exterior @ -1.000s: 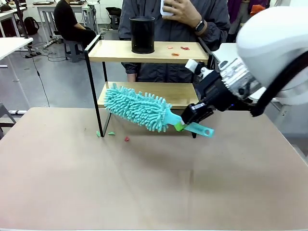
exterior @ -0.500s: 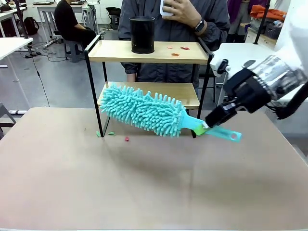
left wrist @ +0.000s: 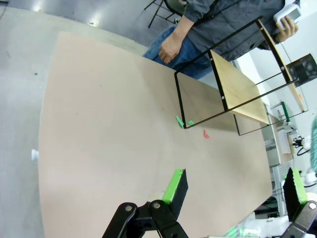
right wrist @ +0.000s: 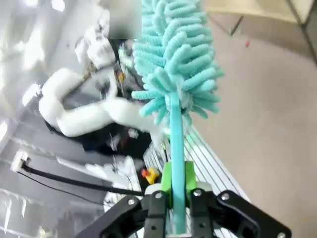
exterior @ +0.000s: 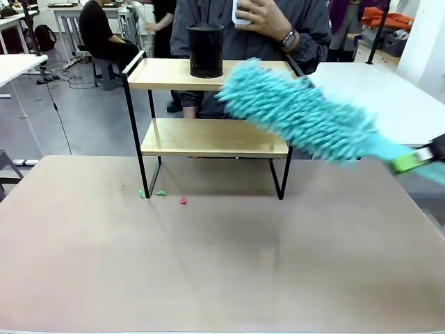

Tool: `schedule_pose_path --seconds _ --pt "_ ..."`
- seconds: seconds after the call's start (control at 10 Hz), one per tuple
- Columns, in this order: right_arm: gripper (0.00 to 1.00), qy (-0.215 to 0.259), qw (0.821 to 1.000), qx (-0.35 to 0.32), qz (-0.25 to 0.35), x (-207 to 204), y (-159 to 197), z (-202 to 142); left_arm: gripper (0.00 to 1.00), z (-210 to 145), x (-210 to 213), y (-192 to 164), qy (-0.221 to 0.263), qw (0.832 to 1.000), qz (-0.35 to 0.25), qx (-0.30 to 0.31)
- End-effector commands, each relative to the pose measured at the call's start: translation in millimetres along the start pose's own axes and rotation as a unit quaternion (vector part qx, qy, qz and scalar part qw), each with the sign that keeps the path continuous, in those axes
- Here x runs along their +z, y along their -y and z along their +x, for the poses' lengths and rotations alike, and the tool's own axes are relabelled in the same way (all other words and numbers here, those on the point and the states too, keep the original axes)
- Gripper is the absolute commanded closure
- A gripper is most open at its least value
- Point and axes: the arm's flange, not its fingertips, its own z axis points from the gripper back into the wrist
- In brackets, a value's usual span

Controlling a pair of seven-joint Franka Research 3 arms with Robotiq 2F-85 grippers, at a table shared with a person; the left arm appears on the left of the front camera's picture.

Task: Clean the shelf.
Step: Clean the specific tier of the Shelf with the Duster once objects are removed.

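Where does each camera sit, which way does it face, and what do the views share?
Front: between the arms, facing across the table at the shelf and the person; the right pincer is at the right edge, shut on the duster.
Left wrist: above the table, looking down past the open left pincer at the shelf.
Right wrist: along the right pincer, up the duster's handle.
Shared: front and left wrist both show the scraps by the shelf's leg.
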Motion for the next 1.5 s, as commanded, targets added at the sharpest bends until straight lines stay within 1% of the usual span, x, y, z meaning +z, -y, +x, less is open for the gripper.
schedule_pose_path --seconds 0.0,0.1,0.2,0.3,0.4,0.5,0.6,0.7,0.8,0.9,1.4 --pt "1.00 0.170 0.985 0.011 0.027 14.4 15.8 -52.5 0.00 -0.8 -1.8 -0.2 0.007 1.000 -0.008 -0.010" --pt "1.00 0.245 0.967 0.020 0.060 25.8 25.2 -68.3 0.00 -0.8 -1.8 -0.2 0.007 1.000 -0.008 -0.010" --pt "1.00 0.301 0.952 -0.046 0.032 31.1 48.3 -79.4 0.00 -0.8 -1.8 -0.2 0.007 1.000 -0.008 -0.010" --pt "1.00 0.323 0.942 -0.080 0.049 31.3 67.6 -88.3 0.00 -0.8 -1.8 -0.2 0.007 1.000 -0.008 -0.010" --pt "1.00 0.337 0.929 -0.152 0.028 26.9 87.3 -95.4 0.00 -0.8 -1.8 -0.2 0.007 1.000 -0.008 -0.010" --pt "1.00 0.300 0.930 -0.209 0.023 15.1 104.3 -97.8 0.00 -0.8 -1.8 -0.2 0.007 1.000 -0.008 -0.010" --pt "1.00 0.245 0.931 -0.269 0.033 1.1 119.2 -95.9 0.00 -0.8 -1.8 -0.2 0.007 1.000 -0.008 -0.010" --pt "1.00 0.187 0.935 -0.299 0.026 -12.3 127.0 -88.1 0.00 -0.8 -1.8 -0.2 0.007 1.000 -0.008 -0.010" --pt "1.00 0.127 0.934 -0.334 -0.011 -27.4 130.5 -73.2 0.00 -0.8 -1.8 -0.2 0.007 1.000 -0.008 -0.010" --pt "1.00 0.241 0.933 -0.263 0.039 77.4 162.0 -62.2 0.00 -0.8 -1.8 -0.2 0.007 1.000 -0.008 -0.010" --pt "1.00 0.241 0.933 -0.263 0.039 77.4 162.0 -62.2 0.00 -0.8 -1.8 -0.2 0.007 1.000 -0.008 -0.010"
